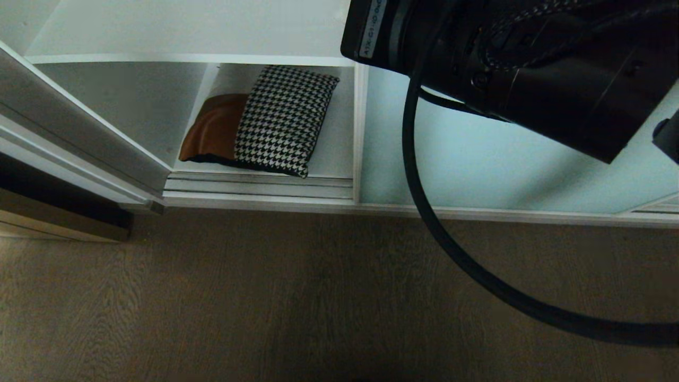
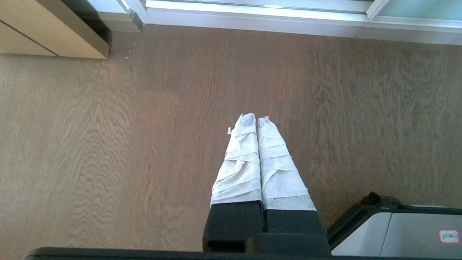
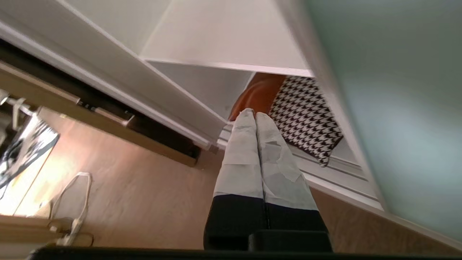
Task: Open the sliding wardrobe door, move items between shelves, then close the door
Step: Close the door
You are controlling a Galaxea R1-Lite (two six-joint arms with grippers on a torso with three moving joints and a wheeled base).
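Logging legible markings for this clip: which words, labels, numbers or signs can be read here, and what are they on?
Nothing reads in full.
Label on the right arm, head view: white strip of small characters, beginning something like "ATK-", the rest too blurred.
Red-edged sticker on the robot's grey base, left wrist view: too small to read.
Black-and-white print on the floor, right wrist view: no legible words.

Right gripper [image 3: 255,115], taped fingers [image 3: 240,151] pressed together, points toward the open wardrobe. The cushion [image 3: 301,119] lies on the bottom shelf [image 3: 346,153], beside the sliding wardrobe door [image 3: 397,108], above the wooden floor [image 3: 144,198].
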